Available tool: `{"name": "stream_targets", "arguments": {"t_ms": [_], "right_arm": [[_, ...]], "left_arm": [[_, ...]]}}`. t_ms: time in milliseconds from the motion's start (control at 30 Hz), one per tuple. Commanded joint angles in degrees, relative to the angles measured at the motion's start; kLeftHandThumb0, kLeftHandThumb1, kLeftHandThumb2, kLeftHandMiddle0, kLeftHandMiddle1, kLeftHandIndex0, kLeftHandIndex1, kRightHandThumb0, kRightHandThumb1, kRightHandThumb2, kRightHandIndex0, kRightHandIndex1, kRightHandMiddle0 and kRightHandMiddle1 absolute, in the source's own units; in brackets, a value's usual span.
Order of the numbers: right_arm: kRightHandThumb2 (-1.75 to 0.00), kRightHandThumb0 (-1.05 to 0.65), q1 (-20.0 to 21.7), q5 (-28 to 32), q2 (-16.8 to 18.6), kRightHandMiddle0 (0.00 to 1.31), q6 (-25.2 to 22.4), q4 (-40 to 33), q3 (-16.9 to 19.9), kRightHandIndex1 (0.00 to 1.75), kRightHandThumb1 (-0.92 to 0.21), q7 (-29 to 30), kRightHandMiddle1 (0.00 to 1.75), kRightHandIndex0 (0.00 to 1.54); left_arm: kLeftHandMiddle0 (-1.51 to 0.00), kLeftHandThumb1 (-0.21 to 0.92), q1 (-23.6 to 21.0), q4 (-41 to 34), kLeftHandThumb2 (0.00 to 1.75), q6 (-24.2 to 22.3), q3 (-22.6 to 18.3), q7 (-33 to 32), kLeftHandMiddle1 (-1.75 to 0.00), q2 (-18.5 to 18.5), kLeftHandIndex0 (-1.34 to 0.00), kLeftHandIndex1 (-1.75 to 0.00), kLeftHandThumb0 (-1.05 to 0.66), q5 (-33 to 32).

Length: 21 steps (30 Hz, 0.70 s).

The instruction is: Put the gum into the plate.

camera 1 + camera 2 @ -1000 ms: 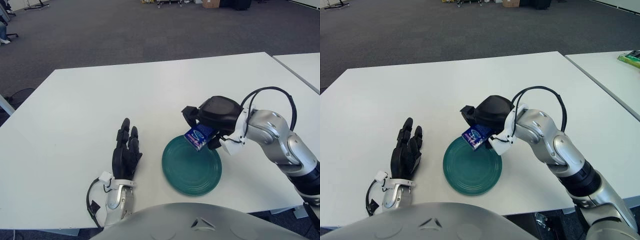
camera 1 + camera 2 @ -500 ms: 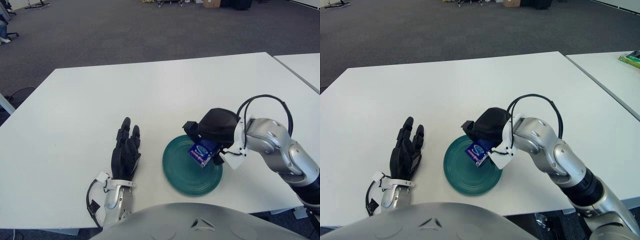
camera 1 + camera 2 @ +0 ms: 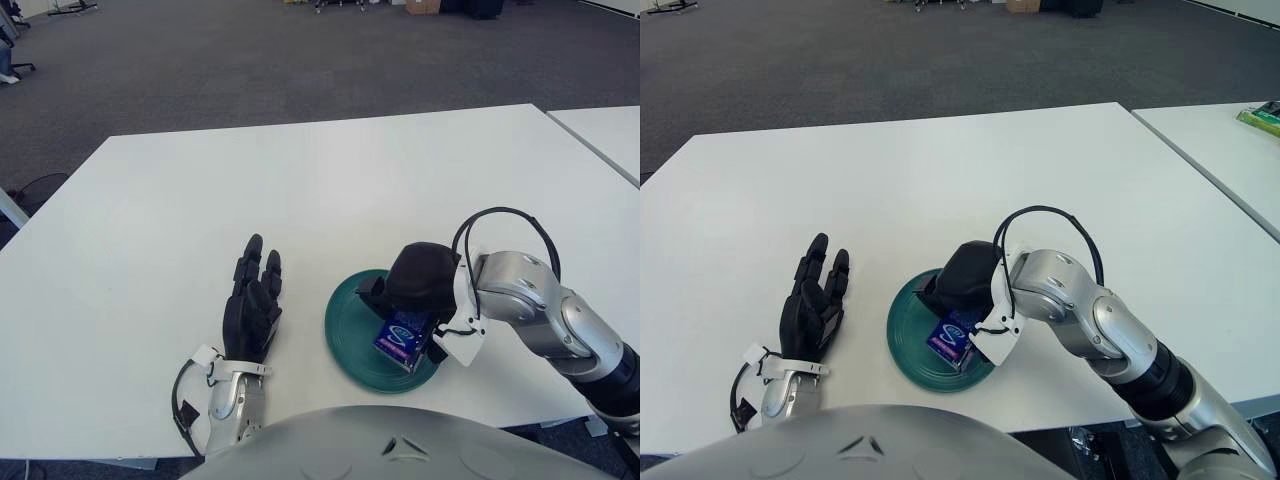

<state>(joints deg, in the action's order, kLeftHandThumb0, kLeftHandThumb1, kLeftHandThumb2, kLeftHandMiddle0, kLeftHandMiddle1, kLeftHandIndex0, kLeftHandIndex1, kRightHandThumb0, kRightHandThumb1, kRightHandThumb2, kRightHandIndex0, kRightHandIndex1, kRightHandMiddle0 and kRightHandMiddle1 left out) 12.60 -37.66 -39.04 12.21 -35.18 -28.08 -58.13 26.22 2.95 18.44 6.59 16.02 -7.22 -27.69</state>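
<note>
Open office or lab hall: grey carpet [image 3: 250,60], white tables [image 3: 200,200].

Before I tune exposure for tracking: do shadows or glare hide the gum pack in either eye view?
Left eye view: the gum pack shows clearly under the right hand, only soft shadow on the plate. Right eye view: same, label readable, no glare on the table. Left hand evenly lit.
</note>
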Motion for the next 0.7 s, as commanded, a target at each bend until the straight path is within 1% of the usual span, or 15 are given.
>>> {"name": "stream_targets", "arguments": {"t_ms": [0,100,167,200,233,300,333,367,400,433,467,533,567,633,667], "right_arm": [[-0.90,-0.39,0.4,0.4,0.4,0.37,3.0,2.5,-0.4,1.75,-0.65,2.4,1.75,0.75],[-0.90,-0.39,-1.7,-1.4,1.6,0.37,8.6,6.1,-0.6,1.75,-0.65,10.3,1.75,0.77],[-0.90,-0.39,-2.4,-2.3,2.4,0.37,11.4,7.8,-0.2,1.75,-0.65,15.0,1.75,0.78],[-0.88,-0.39,-3.2,-3.7,3.0,0.36,13.1,8.5,0.4,1.75,-0.65,19.0,1.75,0.78],[-0.76,-0.38,-3.8,-4.8,3.4,0.31,14.4,9.0,0.8,1.75,-0.75,21.8,1.75,0.59],[-0.64,-0.37,-4.8,-6.6,3.6,0.26,15.6,8.8,1.3,1.75,-0.83,24.6,1.75,0.43],[-0.74,-0.55,-5.2,-7.2,3.5,0.16,15.8,8.4,1.4,1.38,-0.86,25.1,1.44,0.27],[-0.78,-0.62,-5.6,-7.8,3.4,0.13,15.9,7.8,1.6,1.25,-0.88,25.5,1.32,0.22],[-0.85,-0.73,-5.8,-8.3,3.3,0.08,16.1,7.5,1.7,0.92,-0.89,25.8,1.06,0.17],[-0.90,-0.79,-6.0,-8.7,3.2,0.05,16.5,7.5,2.0,0.65,-0.90,26.4,0.89,0.16],[-0.93,-0.83,-6.0,-9.0,3.2,0.04,16.8,7.5,2.2,0.54,-0.91,26.8,0.79,0.15],[-1.02,-0.92,-6.4,-9.7,3.3,0.02,17.3,7.8,2.6,0.26,-0.91,27.9,0.55,0.13],[-1.03,-0.93,-6.7,-10.0,3.5,0.01,17.5,7.9,2.8,0.22,-0.92,28.6,0.51,0.13],[-1.09,-0.99,-7.7,-10.5,4.3,0.00,17.9,8.4,3.6,0.11,-0.92,31.2,0.38,0.10],[-1.10,-1.00,-8.0,-10.6,4.6,0.00,18.0,8.6,3.9,0.09,-0.92,32.4,0.36,0.10]], "left_arm": [[-0.03,0.92,0.8,3.6,0.85,-2.2,0.0,0.0,0.00,-2.2,0.00,-0.21,-1.00,0.3],[-0.03,0.92,1.0,3.4,0.86,-2.0,0.1,-0.4,0.00,-2.3,0.00,-0.22,-1.00,0.7],[-0.03,0.92,0.8,3.4,0.87,-2.2,0.0,-0.5,0.00,-2.4,0.00,-0.21,-1.00,0.7],[-0.03,0.92,0.7,3.4,0.87,-2.3,0.0,-0.4,0.00,-2.4,0.00,-0.21,-1.00,0.4],[-0.03,0.92,0.7,3.4,0.88,-2.5,-0.1,-0.3,0.00,-2.5,0.00,-0.20,-1.00,0.2],[-0.02,0.92,0.6,3.6,0.89,-2.7,-0.2,0.1,0.00,-2.5,0.00,-0.19,-1.00,-0.3],[-0.02,0.92,0.5,3.7,0.90,-2.8,-0.2,0.3,0.00,-2.5,0.00,-0.17,-1.00,-0.6],[-0.02,0.92,0.4,3.8,0.91,-2.9,-0.2,0.6,0.00,-2.5,0.00,-0.17,-1.00,-0.9],[-0.02,0.92,0.4,3.8,0.91,-3.0,-0.3,0.8,0.00,-2.5,0.00,-0.16,-1.00,-1.1],[-0.02,0.92,0.3,3.9,0.92,-3.1,-0.3,1.3,0.00,-2.6,0.00,-0.15,-1.00,-1.5],[-0.02,0.92,0.3,3.9,0.92,-3.2,-0.3,1.6,0.00,-2.6,0.00,-0.15,-1.01,-1.7],[-0.02,0.92,0.3,3.9,0.93,-3.3,-0.4,2.1,0.00,-2.6,0.00,-0.13,-1.01,-2.1],[-0.02,0.92,0.3,3.9,0.93,-3.3,-0.4,2.3,0.00,-2.6,0.00,-0.13,-1.01,-2.1],[-0.02,0.92,0.4,3.8,0.94,-3.1,-0.4,2.5,0.00,-2.5,0.00,-0.12,-1.01,-1.8],[-0.03,0.92,0.5,3.7,0.94,-3.0,-0.4,2.5,0.00,-2.5,0.00,-0.12,-1.01,-1.6]]}}
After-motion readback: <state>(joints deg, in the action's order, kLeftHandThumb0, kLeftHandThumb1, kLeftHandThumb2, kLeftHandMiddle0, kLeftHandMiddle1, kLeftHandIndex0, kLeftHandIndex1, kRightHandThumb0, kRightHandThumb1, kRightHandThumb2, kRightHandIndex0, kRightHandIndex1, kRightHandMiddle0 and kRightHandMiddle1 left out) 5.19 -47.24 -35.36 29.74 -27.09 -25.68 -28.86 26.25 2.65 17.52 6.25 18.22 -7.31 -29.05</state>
